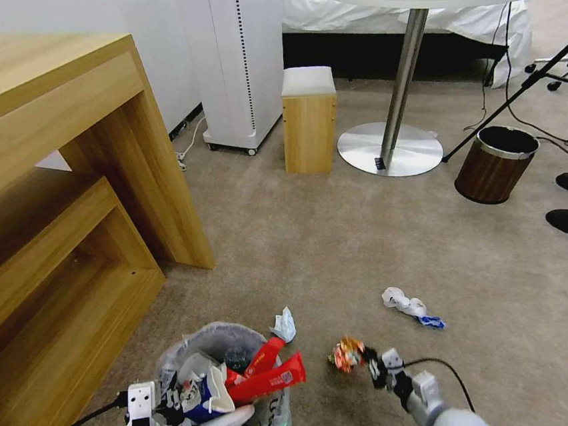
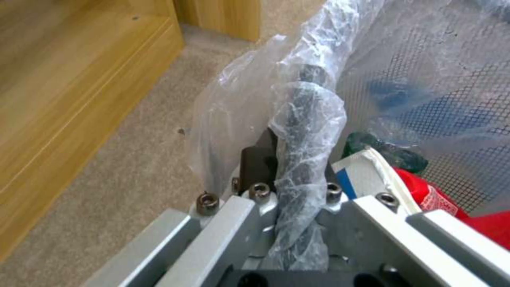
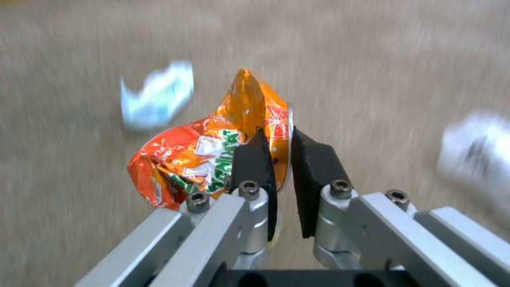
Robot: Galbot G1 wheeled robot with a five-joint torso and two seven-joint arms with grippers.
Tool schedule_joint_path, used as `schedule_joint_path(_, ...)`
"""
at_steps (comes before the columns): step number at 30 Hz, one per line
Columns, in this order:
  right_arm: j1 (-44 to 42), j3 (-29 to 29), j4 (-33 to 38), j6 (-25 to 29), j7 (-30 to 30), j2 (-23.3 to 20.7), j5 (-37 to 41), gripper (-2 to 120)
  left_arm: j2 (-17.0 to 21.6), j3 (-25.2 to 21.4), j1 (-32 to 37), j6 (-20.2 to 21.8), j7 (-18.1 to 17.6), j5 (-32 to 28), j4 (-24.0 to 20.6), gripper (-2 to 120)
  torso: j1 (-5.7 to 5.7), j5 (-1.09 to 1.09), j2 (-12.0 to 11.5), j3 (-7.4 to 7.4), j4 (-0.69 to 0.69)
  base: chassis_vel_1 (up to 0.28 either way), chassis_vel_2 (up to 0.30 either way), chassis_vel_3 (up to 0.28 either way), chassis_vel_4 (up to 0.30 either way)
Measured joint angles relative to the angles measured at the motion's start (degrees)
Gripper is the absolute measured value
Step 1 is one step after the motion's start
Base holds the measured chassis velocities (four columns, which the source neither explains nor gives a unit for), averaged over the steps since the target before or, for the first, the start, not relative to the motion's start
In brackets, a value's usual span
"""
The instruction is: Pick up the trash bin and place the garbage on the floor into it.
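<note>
the left pincer is clamped on the rim of the small round bag-lined trash bin, already stuffed with red wrappers. beside it, the right pincer pinches a crumpled orange foil wrapper; better carry it fully over the rim before releasing. farther out, crumpled white paper lies on the carpet.

Bright, even room light falls on the beige carpet, with soft shadows. The head view bends at its edges. Carpet in the right wrist view is motion-blurred behind the crumpled orange foil wrapper.
</note>
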Motion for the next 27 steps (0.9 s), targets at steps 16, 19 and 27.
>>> schedule_joint_path(16, 16.49, 5.18, 18.13, 6.53, -8.20, -12.09, 5.91, 7, 3.44, -3.59, -2.66, 0.00, -0.86, -8.56, 1.10, 0, 0.00, -0.01, 0.00, 0.01, 0.00, 0.000, 0.000, 0.000, 0.000)
schedule_joint_path(19, 24.80, -0.95, 23.26, 6.76, -11.18, -14.13, 13.59, 7, 4.47, -3.11, -3.67, 0.01, -0.94, -9.61, 1.71, 0, 0.00, -0.02, 0.00, 0.00, -0.02, 0.000, 0.000, 0.000, 0.000)
schedule_joint_path(27, 38.23, -21.70, 25.32, 5.13, -10.61, -8.70, 15.91, 7, 4.87, -1.86, -4.81, 0.44, -1.40, -9.83, 2.03, 0, 0.00, -0.02, 0.00, 0.00, 0.01, 0.000, 0.000, 0.000, 0.000)
